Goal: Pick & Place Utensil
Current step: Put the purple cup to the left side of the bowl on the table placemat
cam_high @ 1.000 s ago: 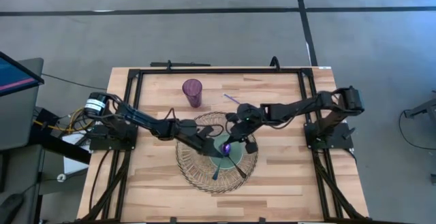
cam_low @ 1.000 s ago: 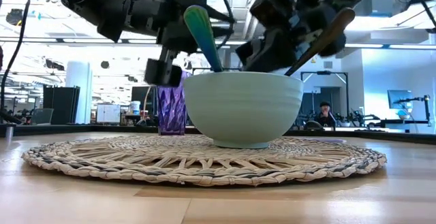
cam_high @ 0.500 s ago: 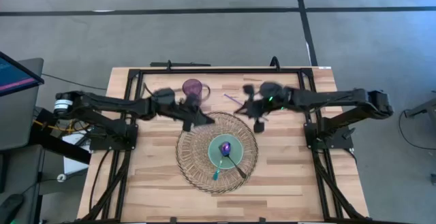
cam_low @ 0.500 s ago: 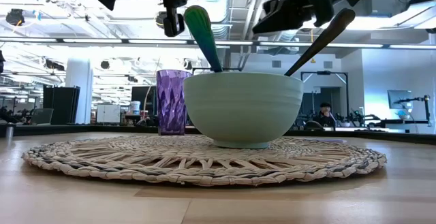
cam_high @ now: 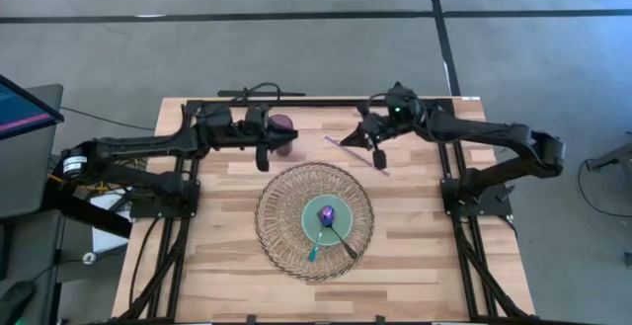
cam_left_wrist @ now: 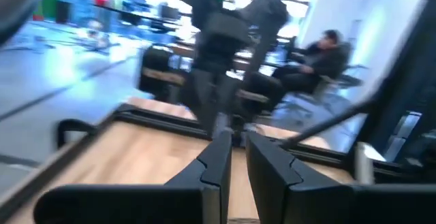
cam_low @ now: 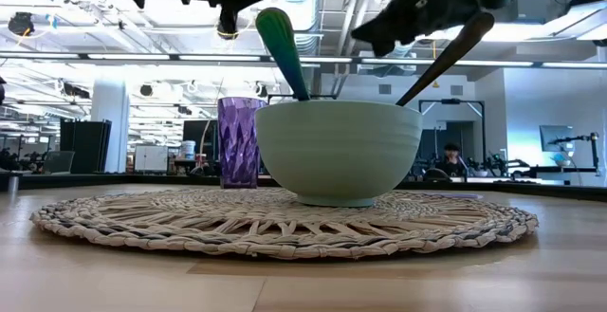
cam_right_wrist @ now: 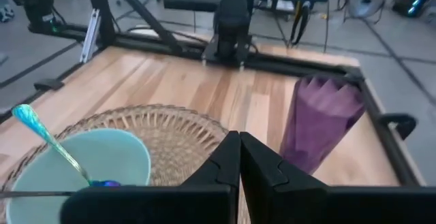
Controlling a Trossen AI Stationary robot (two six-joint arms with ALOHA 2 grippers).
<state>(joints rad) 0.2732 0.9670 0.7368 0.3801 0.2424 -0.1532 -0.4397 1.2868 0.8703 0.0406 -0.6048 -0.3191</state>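
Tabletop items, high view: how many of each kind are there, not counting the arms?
Woven placemat: 1
Pale green bowl: 1
Utensils resting in the bowl: 2, a teal-handled spoon and a dark-handled one
Purple tumbler: 1
Thin purple stick lying on the wood: 1
Total: 6

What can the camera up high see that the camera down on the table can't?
Only the high view shows the whole wooden table, the thin purple straw lying on it, and both arms stretched toward the far edge, with the left end effector beside the purple cup and the right end effector over the straw. Only the low view shows the room behind, with a seated person. Both show the cup, the woven mat, and the pale bowl holding two utensils.
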